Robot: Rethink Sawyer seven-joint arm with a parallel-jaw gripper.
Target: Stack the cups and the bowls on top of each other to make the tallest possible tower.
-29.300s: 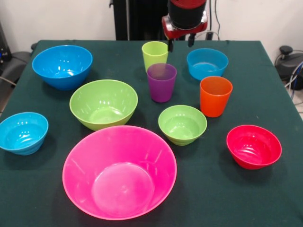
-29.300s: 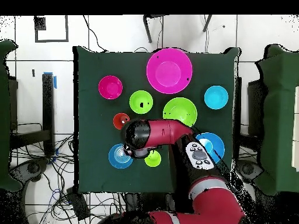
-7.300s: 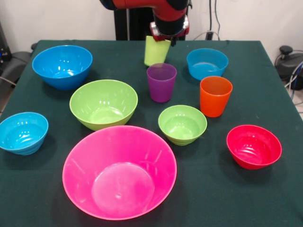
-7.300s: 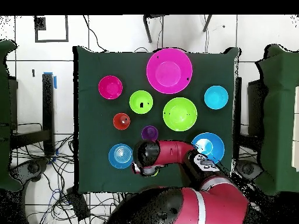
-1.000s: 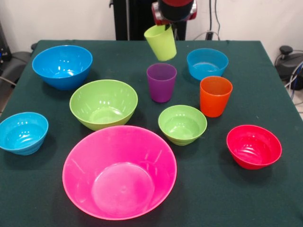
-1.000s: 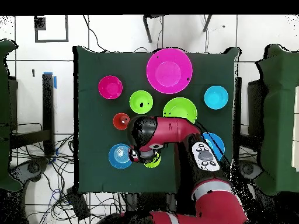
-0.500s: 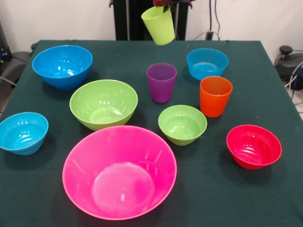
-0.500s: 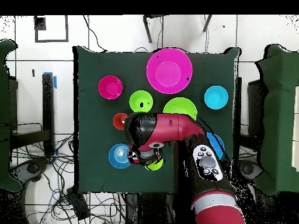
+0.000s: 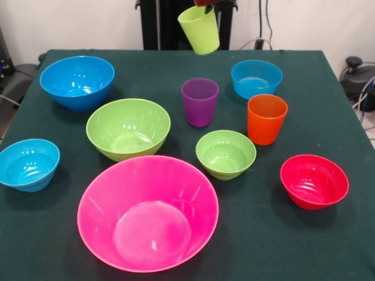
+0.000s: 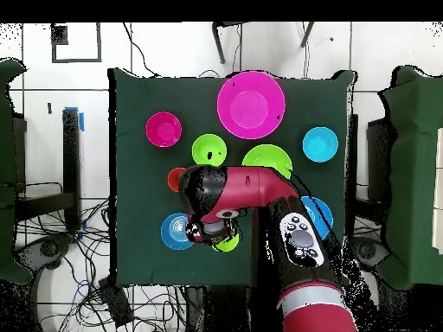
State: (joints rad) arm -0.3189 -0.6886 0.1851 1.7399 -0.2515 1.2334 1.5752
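My gripper (image 9: 206, 3) shows only at the top edge of the front view and is shut on the rim of the lime green cup (image 9: 199, 29), which hangs tilted high above the table's far side. In the overhead view the arm's head (image 10: 212, 203) covers the gripper, and a bit of the lime cup (image 10: 227, 244) shows below it. The purple cup (image 9: 200, 102) and orange cup (image 9: 266, 119) stand upright on the table. The huge pink bowl (image 9: 147, 212) sits empty at the near edge. No bowls are nested.
Separate on the green cloth are the large green bowl (image 9: 128, 128), large blue bowl (image 9: 77, 82), small green bowl (image 9: 225, 153), small red bowl (image 9: 314, 181) and two small light-blue bowls (image 9: 256, 78) (image 9: 28, 164). Cables and chairs surround the table.
The lime green cup, which stood on the table earlier, now hangs lifted in my gripper. Over the last half second it drifted slightly right in the front view. Nothing else moved.
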